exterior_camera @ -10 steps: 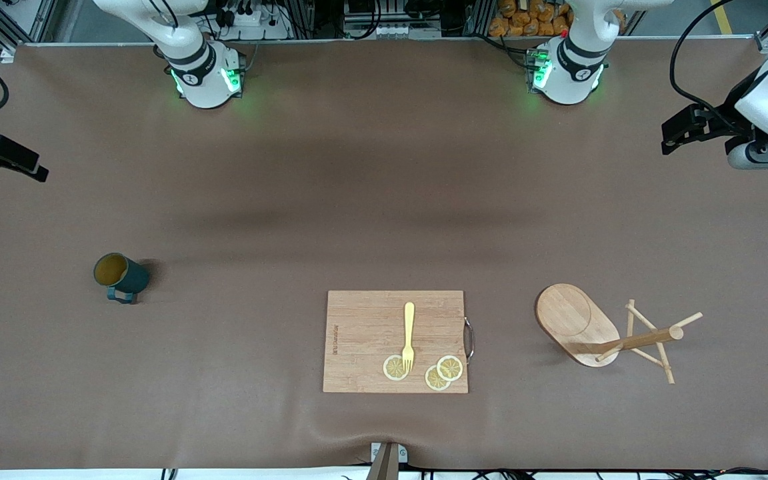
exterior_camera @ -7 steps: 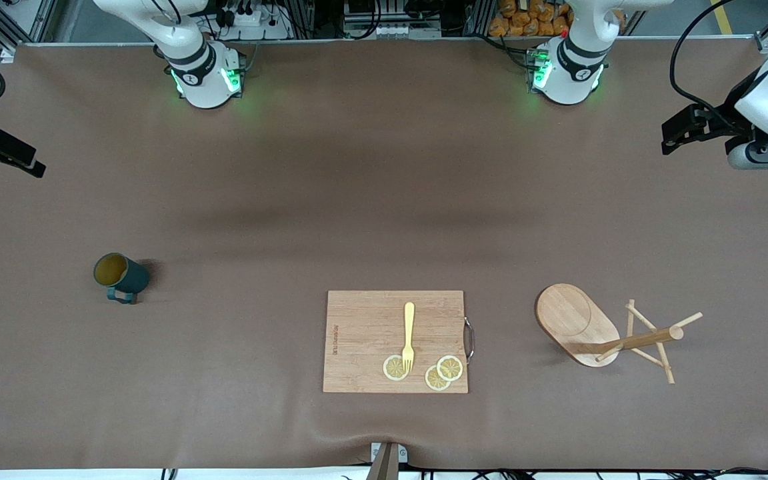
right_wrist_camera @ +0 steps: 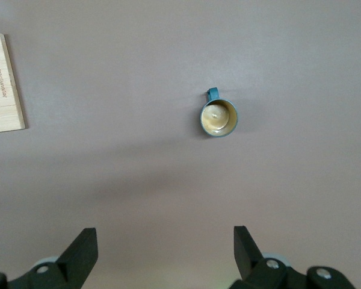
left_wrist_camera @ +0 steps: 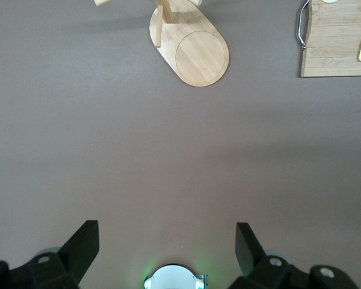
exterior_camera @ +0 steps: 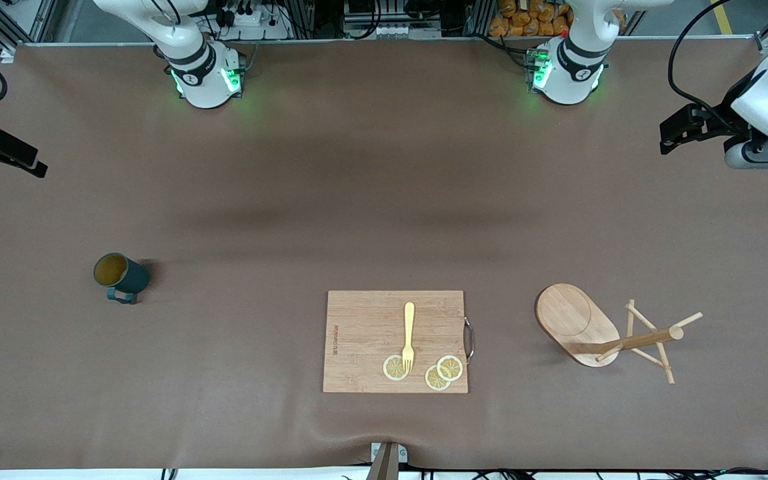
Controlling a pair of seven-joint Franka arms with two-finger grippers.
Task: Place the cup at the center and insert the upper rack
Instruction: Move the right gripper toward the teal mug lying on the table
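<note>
The dark teal cup (exterior_camera: 121, 276) stands upright on the brown table toward the right arm's end, handle toward the front camera; it also shows as the cup (right_wrist_camera: 218, 117) in the right wrist view. The wooden upper rack (exterior_camera: 596, 331) stands upright toward the left arm's end, and its oval base (left_wrist_camera: 195, 51) faces the left wrist camera. My left gripper (left_wrist_camera: 166, 239) hangs open and empty high over bare table at that end. My right gripper (right_wrist_camera: 163, 244) hangs open and empty over bare table near the right arm's end, well apart from the cup.
A rectangular wooden cutting board (exterior_camera: 364, 320) with a metal handle lies near the table's front edge between cup and rack. A yellow fork (exterior_camera: 409, 333) and three lemon slices (exterior_camera: 449, 367) rest on it. The arms' bases (exterior_camera: 205, 73) stand along the table's edge nearest the robots.
Both hands have shifted only very slightly. Cup, rack and board have not moved.
</note>
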